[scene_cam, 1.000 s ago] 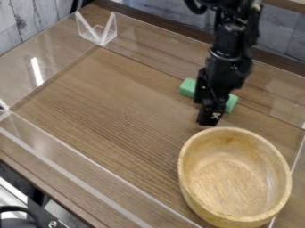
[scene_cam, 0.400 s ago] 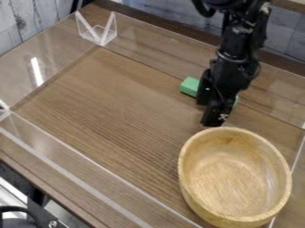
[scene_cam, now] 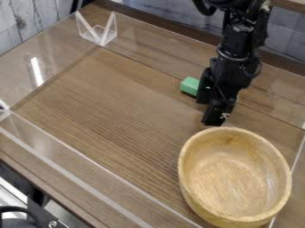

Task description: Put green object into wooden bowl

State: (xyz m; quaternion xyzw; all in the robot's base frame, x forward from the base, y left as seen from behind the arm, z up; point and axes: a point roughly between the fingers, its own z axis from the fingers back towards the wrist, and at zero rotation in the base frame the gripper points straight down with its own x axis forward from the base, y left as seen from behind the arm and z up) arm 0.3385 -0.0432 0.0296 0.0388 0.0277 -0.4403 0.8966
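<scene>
Green block looks light, stiff and flat, mostly hidden behind the hand, whose fingers stand apart; gripping its short sides seems best.

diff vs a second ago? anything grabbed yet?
The arm shifted slightly right in the picture; the gripper is still low over the green block, covering more of it than before. Jaws open per the recording; no grasp visible. Block hasn't moved, still on the table. Wooden bowl unchanged and empty.
</scene>
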